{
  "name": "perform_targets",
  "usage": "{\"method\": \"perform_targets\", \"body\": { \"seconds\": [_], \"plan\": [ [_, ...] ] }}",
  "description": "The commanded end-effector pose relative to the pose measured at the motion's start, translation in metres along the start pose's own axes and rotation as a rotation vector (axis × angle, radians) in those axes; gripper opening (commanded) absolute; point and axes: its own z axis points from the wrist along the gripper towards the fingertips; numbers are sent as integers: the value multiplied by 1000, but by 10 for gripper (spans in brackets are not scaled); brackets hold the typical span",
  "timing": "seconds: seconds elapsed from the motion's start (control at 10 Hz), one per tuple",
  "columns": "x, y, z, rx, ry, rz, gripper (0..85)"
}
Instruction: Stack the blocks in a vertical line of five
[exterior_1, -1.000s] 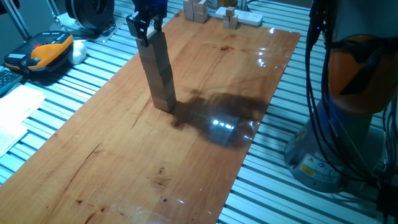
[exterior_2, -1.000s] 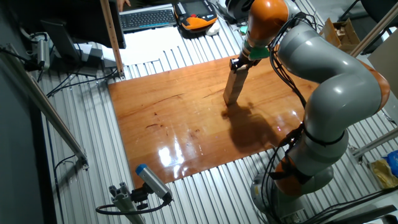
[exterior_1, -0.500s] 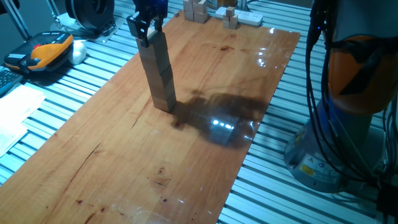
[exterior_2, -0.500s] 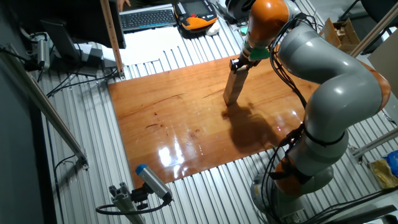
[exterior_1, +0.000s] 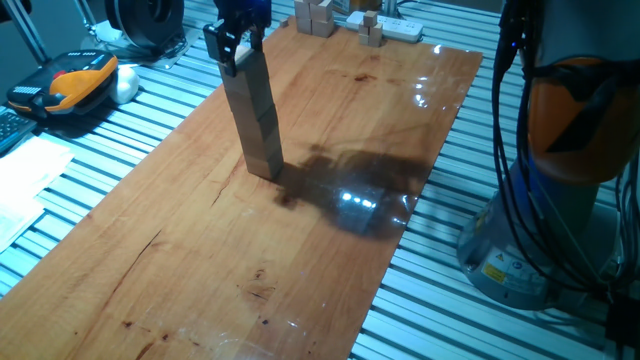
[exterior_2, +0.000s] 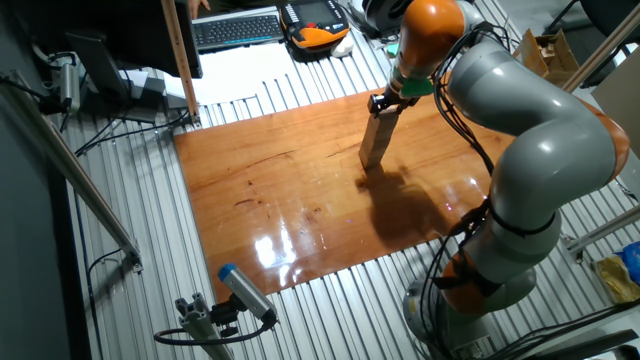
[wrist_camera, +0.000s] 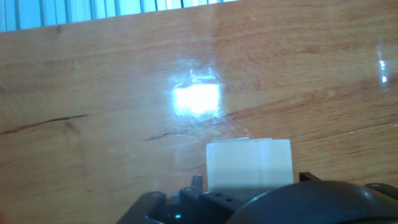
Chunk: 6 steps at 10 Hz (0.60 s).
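Several pale wooden blocks (exterior_1: 256, 115) stand stacked in one tall column on the wooden table (exterior_1: 330, 120). The same column (exterior_2: 375, 140) shows in the other fixed view. My gripper (exterior_1: 231, 50) sits at the column's top, and its dark fingers (exterior_1: 228, 58) flank the uppermost block and look slightly spread. In the other fixed view the gripper (exterior_2: 384, 102) hangs right at the top of the stack. In the hand view the top block (wrist_camera: 249, 163) shows as a pale square at the lower edge, just above the hand's dark housing.
A cluster of small wooden blocks (exterior_1: 315, 16) and a white power strip (exterior_1: 395, 27) lie at the table's far end. An orange and black handset (exterior_1: 75, 80) rests on the slatted bench to the left. The robot's base (exterior_1: 560, 150) stands to the right of the table.
The gripper has opened slightly at the top of the stack. The column of blocks has not moved.
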Motion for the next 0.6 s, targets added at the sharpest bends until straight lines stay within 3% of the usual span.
{"method": "perform_targets", "body": {
  "seconds": [0.0, 0.5],
  "plan": [
    [0, 0, 0, 0, -4, 5, 850],
    [-1, -2, -7, -21, -13, 14, 850]
  ]
}}
